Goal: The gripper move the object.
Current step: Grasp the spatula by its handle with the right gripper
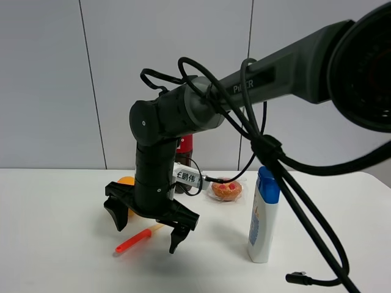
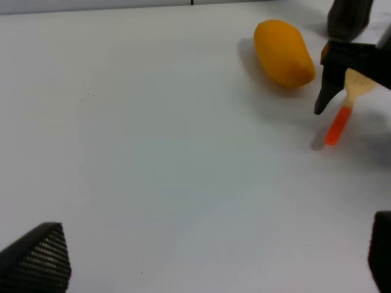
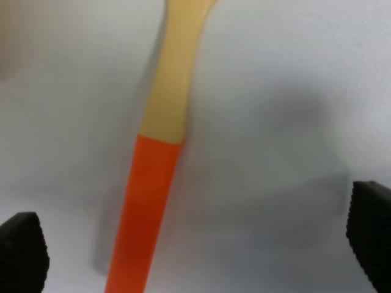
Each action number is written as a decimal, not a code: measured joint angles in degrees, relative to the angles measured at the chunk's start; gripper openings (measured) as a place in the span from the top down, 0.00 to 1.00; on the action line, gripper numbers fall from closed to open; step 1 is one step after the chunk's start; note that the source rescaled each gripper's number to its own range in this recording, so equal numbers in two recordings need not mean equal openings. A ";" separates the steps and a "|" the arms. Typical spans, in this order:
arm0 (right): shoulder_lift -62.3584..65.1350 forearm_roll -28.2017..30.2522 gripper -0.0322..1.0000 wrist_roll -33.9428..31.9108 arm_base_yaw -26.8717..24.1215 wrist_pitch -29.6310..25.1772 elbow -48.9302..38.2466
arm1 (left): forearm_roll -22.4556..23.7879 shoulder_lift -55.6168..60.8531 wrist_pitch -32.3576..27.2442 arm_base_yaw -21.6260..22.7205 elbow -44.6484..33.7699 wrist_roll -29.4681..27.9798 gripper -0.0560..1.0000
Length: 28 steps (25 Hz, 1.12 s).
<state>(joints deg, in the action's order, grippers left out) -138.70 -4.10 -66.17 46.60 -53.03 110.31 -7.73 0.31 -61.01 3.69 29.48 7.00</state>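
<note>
The spatula [image 1: 135, 239] lies flat on the white table [image 1: 55, 244], its red-orange handle pointing front-left and its pale yellow end under my right gripper. My right gripper [image 1: 146, 229], a black claw, hangs open just above it, with one prong on each side. In the right wrist view the spatula [image 3: 146, 207] runs between the open fingertips [image 3: 21, 250], with nothing gripped. My left gripper [image 2: 208, 262] is open and empty, high over bare table. From there I see the spatula [image 2: 338, 122] and one prong of the right claw [image 2: 325, 94] far off.
An orange oval fruit [image 1: 125, 181] lies just behind the claw and also shows in the left wrist view [image 2: 284, 52]. A white bottle with a blue cap [image 1: 264, 213] stands to the right. A wrapped snack [image 1: 226, 190] and a dark bottle [image 1: 184, 146] are behind. Black cables [image 1: 293, 201] hang at the front right.
</note>
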 joint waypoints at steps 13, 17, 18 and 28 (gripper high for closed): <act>-0.84 -0.37 0.00 1.13 -0.33 -0.90 0.00 | 0.00 0.00 0.00 0.00 0.00 0.07 0.00; -0.84 -0.22 0.00 1.30 -0.33 -1.52 0.00 | 0.00 0.00 0.00 0.00 0.00 0.07 0.00; -0.87 -0.22 0.00 1.30 -0.33 -1.81 0.00 | 0.00 0.00 0.00 0.00 0.00 0.07 0.00; -0.94 0.20 0.48 1.76 -0.33 -1.95 0.00 | 0.00 0.00 0.00 0.00 0.00 0.01 0.00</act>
<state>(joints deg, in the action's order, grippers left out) -139.64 -3.90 -64.41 46.27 -54.98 110.31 -7.73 0.31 -61.01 3.69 29.48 7.02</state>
